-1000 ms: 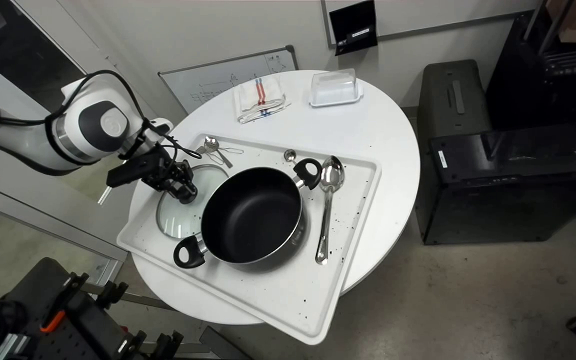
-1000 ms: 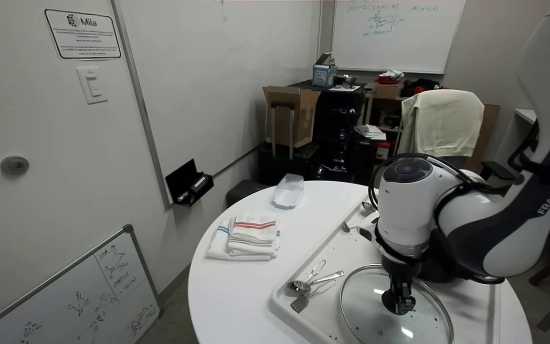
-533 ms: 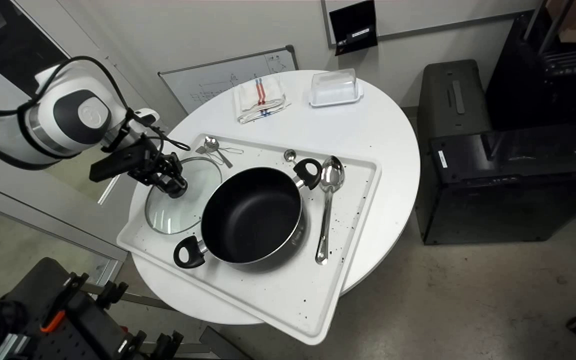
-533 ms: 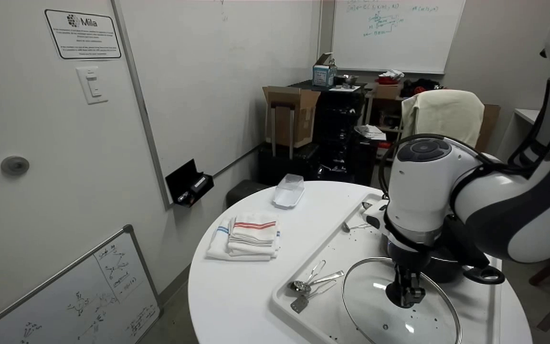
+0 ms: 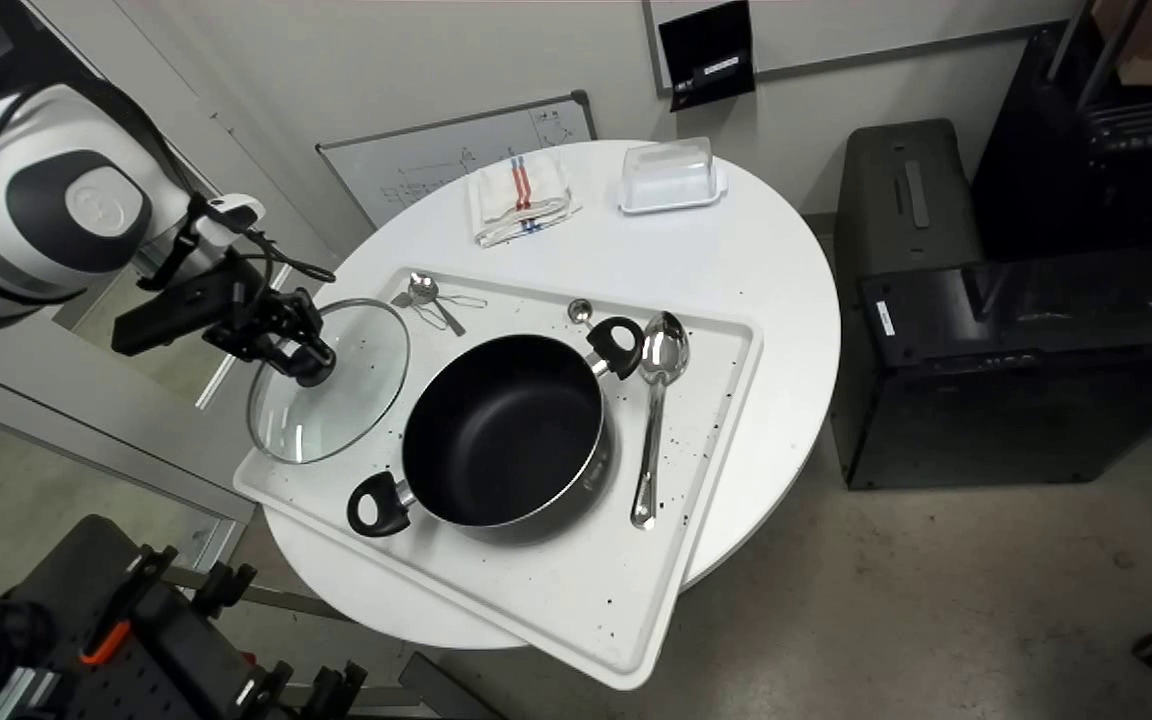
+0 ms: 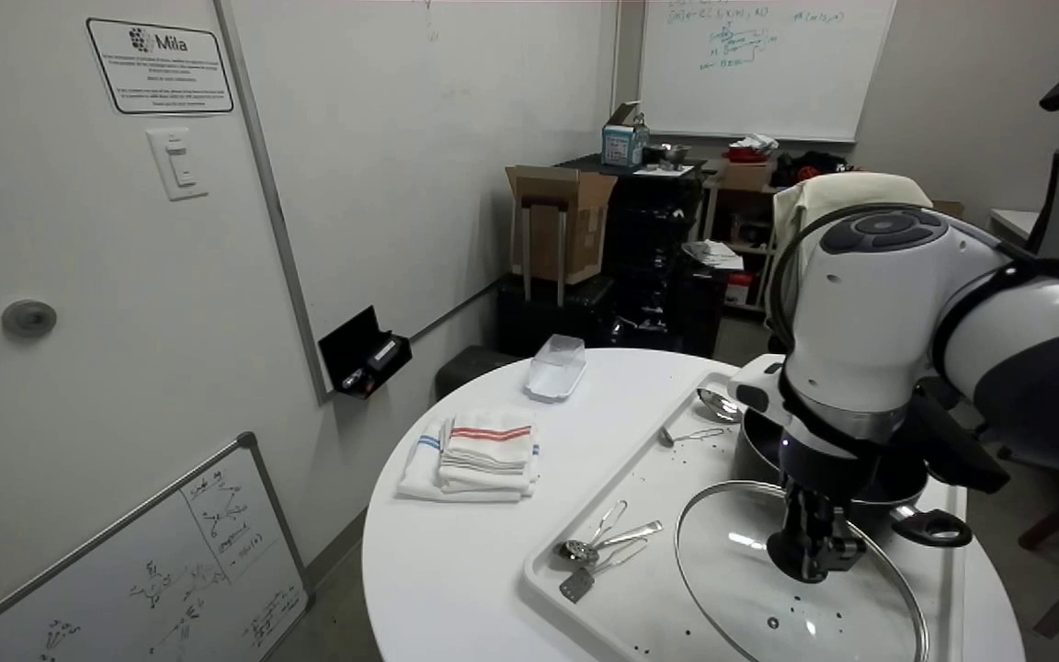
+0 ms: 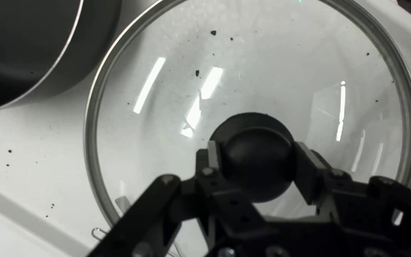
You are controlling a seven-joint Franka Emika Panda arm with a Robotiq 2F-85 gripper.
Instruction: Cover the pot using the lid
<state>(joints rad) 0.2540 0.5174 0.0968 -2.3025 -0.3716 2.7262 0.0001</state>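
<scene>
The wide black pot (image 5: 506,440) stands uncovered on the white tray; in an exterior view my arm hides part of it (image 6: 759,450), and its edge shows in the wrist view (image 7: 30,53). The clear glass lid (image 5: 371,365) has a thin metal rim and black knob; it also shows in an exterior view (image 6: 723,570). My gripper (image 5: 311,360) is shut on the lid's knob, one finger on each side, as the wrist view (image 7: 257,157) shows. The lid appears held above the tray, beside the pot, its outer rim reaching past the tray's edge.
The tray (image 5: 701,480) lies on a round white table (image 5: 786,300). A large metal spoon (image 5: 651,430) lies beside the pot. Small utensils (image 5: 426,290) lie near the lid. Folded towels (image 5: 521,195) and a clear box (image 5: 671,175) stand farther back. Pot handles (image 5: 376,505) stick out sideways.
My arm has moved away from the pot with the lid's knob in the gripper. The lid appears higher, and a gap now shows between it and the pot. The pot has not moved.
</scene>
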